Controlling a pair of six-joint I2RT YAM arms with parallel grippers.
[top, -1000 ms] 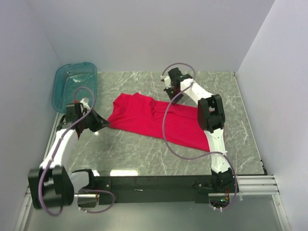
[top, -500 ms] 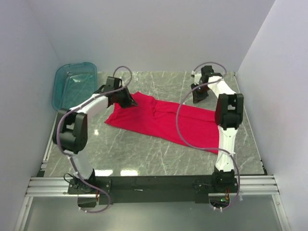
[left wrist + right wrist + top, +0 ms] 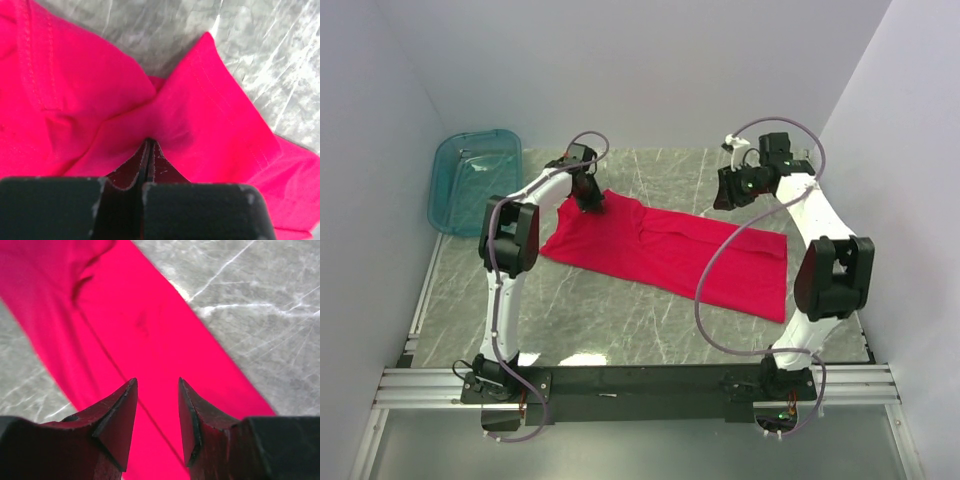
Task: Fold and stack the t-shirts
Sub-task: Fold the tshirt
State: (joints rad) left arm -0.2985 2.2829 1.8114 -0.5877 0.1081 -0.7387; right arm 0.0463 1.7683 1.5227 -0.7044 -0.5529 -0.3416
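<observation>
The plain bright red short-sleeved cotton t-shirt (image 3: 665,255) lies spread on the grey marbled table (image 3: 620,330), its long axis slanting from the far-left towards the near-right corner. The left gripper (image 3: 590,200), its arm stretched forward, has its fingers pressed together on a bunched fold at the shirt's far-left end. The right gripper (image 3: 725,195) hangs from a high-arched arm over the shirt's far edge, jaws parted on nothing with the cloth directly below, so it seems the nearer one for the right end.

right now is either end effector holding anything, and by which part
The left end effector is shut on the red t-shirt, pinching a bunched fold at its far left corner. The right end effector stands open over it, holding nothing.
</observation>
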